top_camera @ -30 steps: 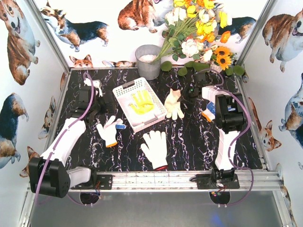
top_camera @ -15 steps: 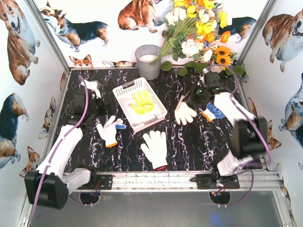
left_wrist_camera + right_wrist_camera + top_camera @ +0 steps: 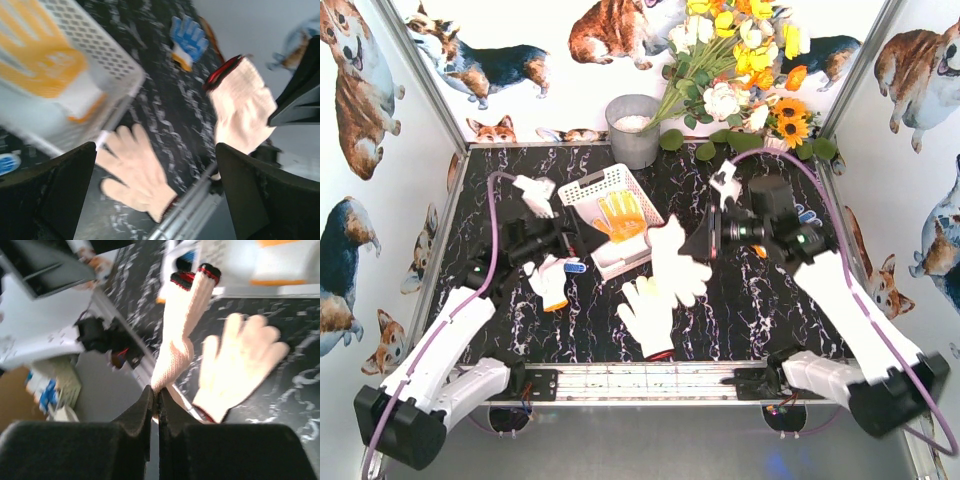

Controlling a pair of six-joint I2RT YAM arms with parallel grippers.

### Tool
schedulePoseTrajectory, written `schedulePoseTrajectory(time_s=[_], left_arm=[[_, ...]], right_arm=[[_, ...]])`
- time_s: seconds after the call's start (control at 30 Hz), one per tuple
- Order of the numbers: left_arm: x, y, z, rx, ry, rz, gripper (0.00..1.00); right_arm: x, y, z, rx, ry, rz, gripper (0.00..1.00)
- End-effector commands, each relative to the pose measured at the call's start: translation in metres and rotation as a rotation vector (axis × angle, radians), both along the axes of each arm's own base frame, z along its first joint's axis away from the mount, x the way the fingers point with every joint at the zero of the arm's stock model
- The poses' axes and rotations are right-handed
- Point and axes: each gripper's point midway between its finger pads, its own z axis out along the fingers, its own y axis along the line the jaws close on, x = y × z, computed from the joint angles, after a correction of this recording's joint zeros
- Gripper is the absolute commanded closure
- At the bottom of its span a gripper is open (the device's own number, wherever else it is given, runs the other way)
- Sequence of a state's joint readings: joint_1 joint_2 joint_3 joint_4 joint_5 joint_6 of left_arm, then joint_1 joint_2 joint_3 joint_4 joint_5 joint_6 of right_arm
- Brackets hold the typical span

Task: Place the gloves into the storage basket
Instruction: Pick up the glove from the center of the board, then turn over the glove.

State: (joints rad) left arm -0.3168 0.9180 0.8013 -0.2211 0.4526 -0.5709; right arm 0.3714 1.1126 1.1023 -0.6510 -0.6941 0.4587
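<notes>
Right tool point(image 3: 155, 396) clamped on red-cuffed white glove point(image 3: 676, 262), lifted beside storage basket point(image 3: 582, 192).
Left tool point(image 3: 565, 238) spread wide apart by basket; orange-palmed glove point(image 3: 621, 215) inside it.

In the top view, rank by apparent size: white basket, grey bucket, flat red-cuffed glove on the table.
1. white basket
2. grey bucket and flat red-cuffed glove: these look about alike, so they are left unranked.

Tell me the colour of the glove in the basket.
The glove is orange with a white cuff; best in top view.
</notes>
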Motion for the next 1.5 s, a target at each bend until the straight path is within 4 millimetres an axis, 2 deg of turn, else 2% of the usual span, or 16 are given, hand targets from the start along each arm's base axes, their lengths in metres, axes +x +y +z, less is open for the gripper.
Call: schedulePoseTrajectory(time_s=[0.0,0.1,0.2,0.23,0.3,0.43,0.6,0.8,0.87,0.93,1.0,1.07,1.17,1.3,1.47], left_arm=[[-0.031,-0.046,0.031,-0.166,-0.006,-0.221,0.00],[-0.047,-0.066,0.036,-0.200,-0.017,-0.300,0.00],[-0.057,-0.085,0.031,-0.222,0.009,-0.356,0.00],[-0.064,-0.093,0.024,-0.227,0.038,-0.390,0.00],[-0.075,-0.106,0.013,-0.240,0.074,-0.443,0.00],[-0.086,-0.120,0.021,-0.292,0.046,-0.482,0.02],[-0.082,-0.121,0.024,-0.312,0.031,-0.459,0.24],[-0.074,-0.124,0.026,-0.341,0.027,-0.423,0.62],[-0.067,-0.121,0.023,-0.310,0.017,-0.385,0.76],[-0.054,-0.111,0.009,-0.211,0.034,-0.292,0.89],[-0.041,-0.098,0.001,-0.121,0.034,-0.192,1.00],[-0.032,-0.091,0.005,-0.087,0.025,-0.132,1.00],[-0.026,-0.089,0.008,-0.094,0.035,-0.090,1.00],[-0.009,-0.078,0.001,-0.045,0.087,0.029,1.00],[0.007,-0.075,0.004,-0.079,0.173,0.154,1.00]], right_arm=[[-0.052,0.023,0.032,0.161,-0.085,0.211,1.00],[-0.068,0.033,0.043,0.224,-0.139,0.252,1.00],[-0.077,0.038,0.056,0.292,-0.167,0.303,1.00],[-0.079,0.039,0.060,0.304,-0.167,0.326,1.00],[-0.082,0.041,0.061,0.300,-0.163,0.353,1.00],[-0.081,0.041,0.058,0.275,-0.170,0.352,1.00],[-0.075,0.041,0.044,0.241,-0.150,0.327,1.00],[-0.066,0.042,0.023,0.197,-0.113,0.298,1.00],[-0.052,0.036,0.011,0.129,-0.118,0.206,1.00],[-0.033,0.021,-0.010,0.016,-0.112,0.064,1.00],[-0.022,0.010,-0.025,-0.049,-0.098,-0.023,0.84],[-0.017,0.006,-0.030,-0.058,-0.088,-0.072,0.59],[-0.009,-0.002,-0.027,-0.062,-0.101,-0.159,0.34],[0.007,-0.015,-0.025,-0.074,-0.132,-0.306,0.24],[0.016,-0.017,-0.031,-0.170,-0.210,-0.392,0.25]])
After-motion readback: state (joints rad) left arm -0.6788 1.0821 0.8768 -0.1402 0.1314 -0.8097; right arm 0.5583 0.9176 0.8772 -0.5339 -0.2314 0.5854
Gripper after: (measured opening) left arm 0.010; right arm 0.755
